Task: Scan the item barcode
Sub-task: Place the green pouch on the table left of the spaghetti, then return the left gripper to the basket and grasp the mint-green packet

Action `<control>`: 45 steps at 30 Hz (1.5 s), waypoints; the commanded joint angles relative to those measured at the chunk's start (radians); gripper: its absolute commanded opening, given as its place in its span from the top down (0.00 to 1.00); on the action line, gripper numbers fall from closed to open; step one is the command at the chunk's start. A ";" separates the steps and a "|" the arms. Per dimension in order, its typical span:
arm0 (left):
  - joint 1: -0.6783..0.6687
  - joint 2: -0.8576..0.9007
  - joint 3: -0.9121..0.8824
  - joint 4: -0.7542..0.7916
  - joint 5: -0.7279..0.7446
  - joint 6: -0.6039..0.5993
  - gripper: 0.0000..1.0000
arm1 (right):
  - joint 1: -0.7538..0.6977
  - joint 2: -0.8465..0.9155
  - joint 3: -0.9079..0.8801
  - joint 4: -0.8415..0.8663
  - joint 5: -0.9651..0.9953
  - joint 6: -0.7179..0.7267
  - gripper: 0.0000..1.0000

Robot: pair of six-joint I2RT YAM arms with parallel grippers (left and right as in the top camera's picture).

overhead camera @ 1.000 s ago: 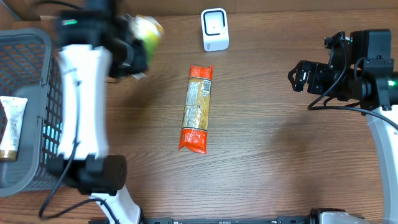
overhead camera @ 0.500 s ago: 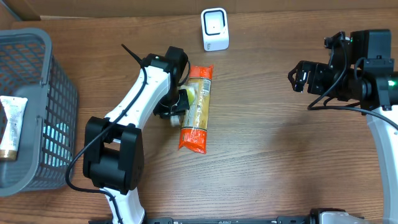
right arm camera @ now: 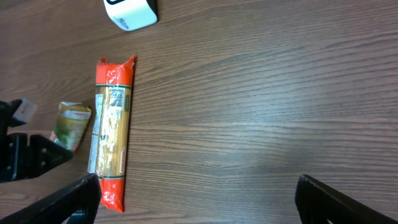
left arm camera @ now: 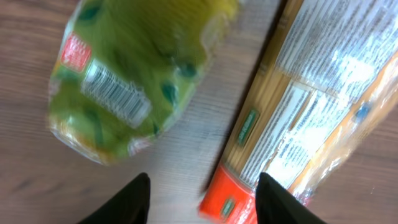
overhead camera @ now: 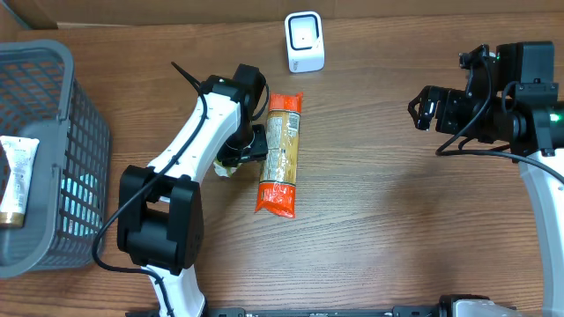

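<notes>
**Pouch beside the pasta, both grippers empty**

Overhead: you have the green pouch (overhead camera: 226,167) lying on the table (overhead camera: 370,229) left of centre. It is half hidden under the left arm (overhead camera: 189,145) and lies just beside the long pasta packet (overhead camera: 280,154). The scanner (overhead camera: 304,41) stands at the upper centre, well apart from both. The basket (overhead camera: 53,106) at the left edge holds a tube (overhead camera: 18,180). Your right gripper (overhead camera: 421,107) sits at the upper right, jaws wide, nothing in them.

Left wrist: your left gripper (left arm camera: 202,199) has its jaws apart over bare wood and the packet's orange end, gripping nothing. The pouch fills the upper left, blurred, its barcode facing up.

Right wrist: pouch and packet lie at the left of the frame, the scanner at the top edge. The two fingertips frame bare table.
</notes>
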 commanded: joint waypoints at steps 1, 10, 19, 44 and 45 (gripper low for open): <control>0.036 -0.021 0.185 -0.103 -0.014 0.103 0.57 | -0.002 -0.001 0.026 0.003 -0.005 -0.002 0.00; 0.188 -0.066 0.784 -0.402 -0.044 0.161 0.59 | -0.002 -0.001 0.026 0.008 -0.005 -0.001 0.00; 0.604 -0.249 0.905 -0.478 -0.007 0.157 0.55 | -0.002 -0.001 0.026 0.002 -0.005 -0.002 0.00; 1.353 -0.354 0.194 -0.114 0.169 0.233 0.51 | -0.002 -0.001 0.025 -0.001 -0.005 -0.002 0.00; 1.353 -0.351 0.164 -0.088 0.169 0.233 0.51 | -0.002 -0.001 0.026 -0.001 -0.005 -0.002 0.00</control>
